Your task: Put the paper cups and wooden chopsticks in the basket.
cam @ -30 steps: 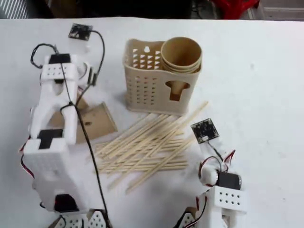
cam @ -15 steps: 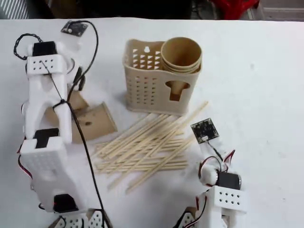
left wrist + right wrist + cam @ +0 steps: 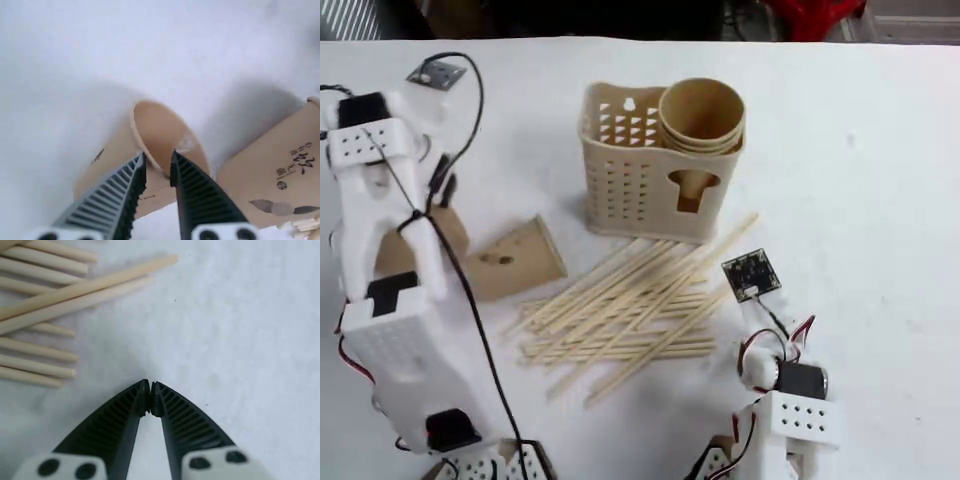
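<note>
Brown paper is being pinched over on the left of the white worktop (image 3: 860, 180). The rim of a tipped-over brown paper cup (image 3: 160, 130) is being clamped by the left end effector (image 3: 157, 167), and its ribbed black fingers (image 3: 192, 190) are being closed on either side of the cup's lip. Whether that cup is being lifted clear of the surface cannot be told.

A second brown paper cup (image 3: 515, 262) is being left on its side just beside it, with its wide end turned toward the basket. Pale wooden chopsticks (image 3: 620, 310) are being left scattered in a loose heap on the worktop, in front of the basket and between the two arms.

At centre, an upright beige perforated plastic basket (image 3: 620, 190) is being used to hold a stack of nested brown paper cups (image 3: 702, 115) at its right-hand end.

On the other side, the right end effector (image 3: 151, 390) is being held closed. Its tips are touching with nothing between them, above bare worktop just beside the chopstick ends.
</note>
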Motion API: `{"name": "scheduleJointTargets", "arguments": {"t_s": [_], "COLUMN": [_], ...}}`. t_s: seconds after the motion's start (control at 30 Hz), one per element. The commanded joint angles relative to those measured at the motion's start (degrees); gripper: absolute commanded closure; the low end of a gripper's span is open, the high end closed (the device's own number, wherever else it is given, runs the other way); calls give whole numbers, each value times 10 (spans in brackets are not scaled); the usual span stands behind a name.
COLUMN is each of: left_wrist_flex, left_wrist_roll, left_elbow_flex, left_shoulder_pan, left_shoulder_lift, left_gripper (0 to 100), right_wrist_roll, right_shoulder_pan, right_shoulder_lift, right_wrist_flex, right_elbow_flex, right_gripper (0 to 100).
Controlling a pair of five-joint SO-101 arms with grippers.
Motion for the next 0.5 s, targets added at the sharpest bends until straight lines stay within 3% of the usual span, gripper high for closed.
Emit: {"name": "scheduleJointTargets", "arguments": {"t_s": [0.0,0.47], "left_wrist_flex": [29,43], "left_wrist_roll": [-30,-179], "left_elbow_flex": [-40,-84], "left_shoulder_pan": [-36,-245], "left_shoulder_lift": [-10,-10], "left_gripper": [924,925], "right_wrist_roll": [1,1], "right_shoulder_pan": [-1,-1], "right_shoulder_lift": [2,2], "right_wrist_flex": [-7,-7], "right_elbow_flex": [-3,-3], "right_gripper": [979,979]}}
